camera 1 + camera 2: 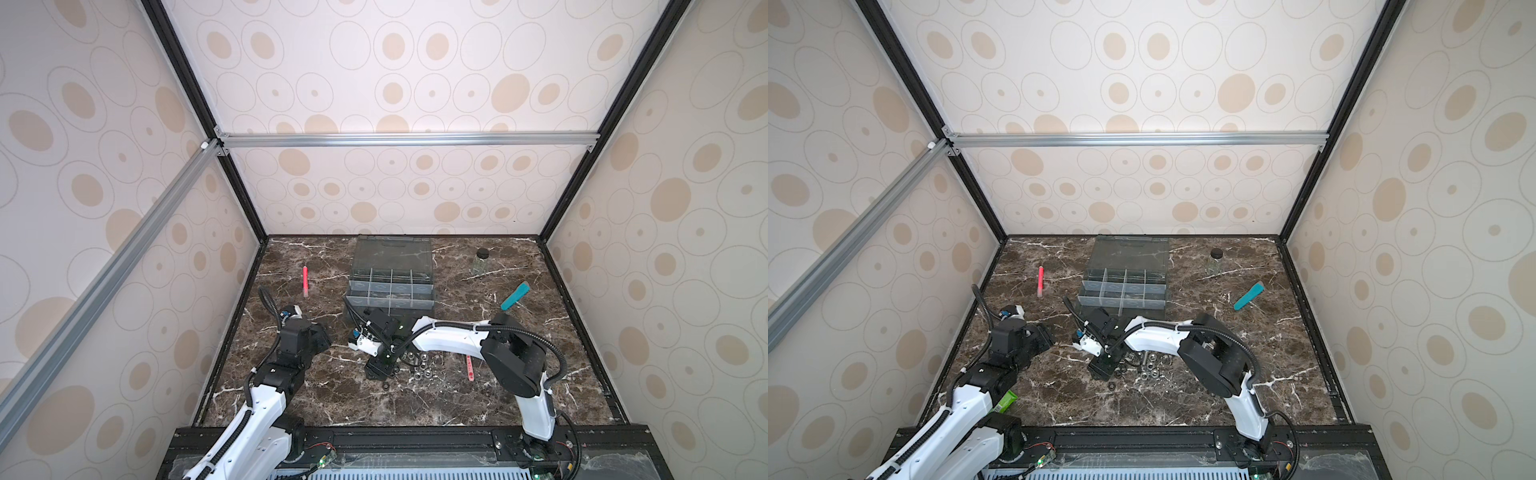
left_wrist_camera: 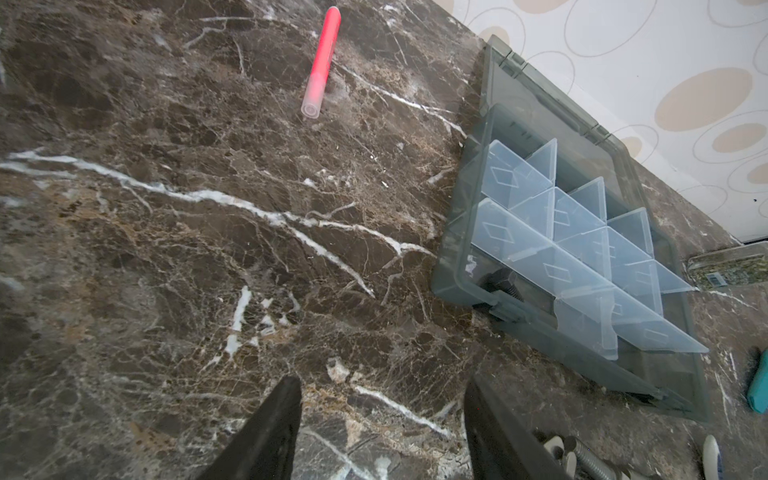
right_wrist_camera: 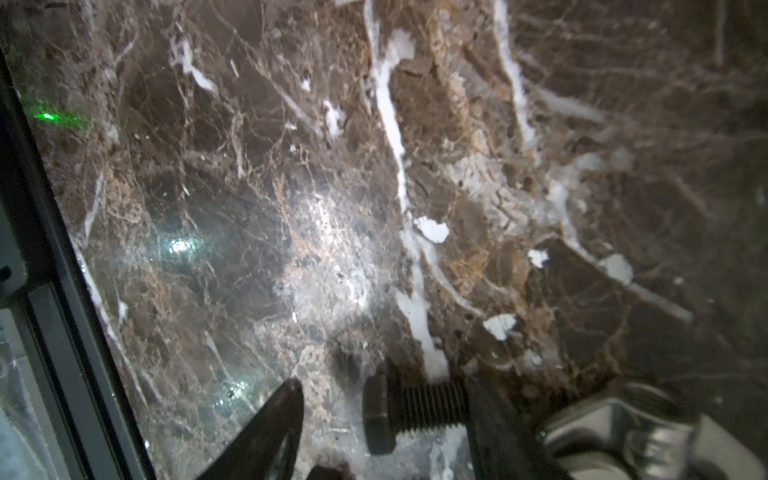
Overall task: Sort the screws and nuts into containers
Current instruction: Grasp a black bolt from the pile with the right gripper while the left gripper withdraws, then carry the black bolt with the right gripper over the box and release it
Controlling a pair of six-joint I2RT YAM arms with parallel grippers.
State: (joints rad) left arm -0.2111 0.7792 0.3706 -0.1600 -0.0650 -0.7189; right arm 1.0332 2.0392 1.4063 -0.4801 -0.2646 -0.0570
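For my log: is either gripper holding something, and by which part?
Nothing yet. A black screw lies inside the open right gripper, gap beside its head. Left gripper: empty.

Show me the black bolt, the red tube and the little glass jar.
black bolt (image 3: 432, 405), right wrist view, on its threaded shaft.
red tube (image 2: 323, 58), left wrist view, on the red barrel.
glass jar (image 1: 480, 266), in a top view, on its clear body.
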